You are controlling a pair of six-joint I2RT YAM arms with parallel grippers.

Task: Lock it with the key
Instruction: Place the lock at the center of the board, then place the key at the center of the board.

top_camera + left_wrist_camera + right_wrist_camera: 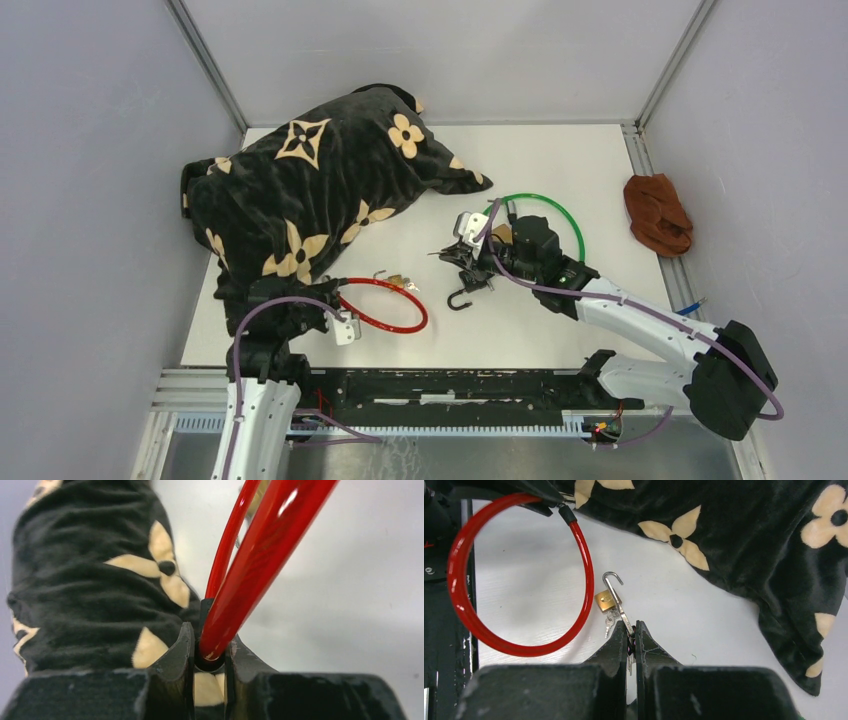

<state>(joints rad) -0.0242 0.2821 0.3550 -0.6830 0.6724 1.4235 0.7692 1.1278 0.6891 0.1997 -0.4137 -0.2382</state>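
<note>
Left gripper (pixel 209 647) is clenched on the red cable loop (pixel 265 555), beside the blanket (pixel 300 190). At the loop's back edge, the brass padlock (pixel 604 600) and its keys (pixel 610 622) lie on the table (pixel 560 320). Right gripper (pixel 632 630) pinches a thin metal key. It looks early in the task: next it must drop the hook, take 1 key and turn it

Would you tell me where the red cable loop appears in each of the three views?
Top external: the red cable loop lies lower left of centre, at the left gripper.
Left wrist: the loop rises from the left gripper, shut on it, to the top edge.
Right wrist: the loop fills the upper left.
Shared landmark: the black floral blanket, beside it in every view.
</note>
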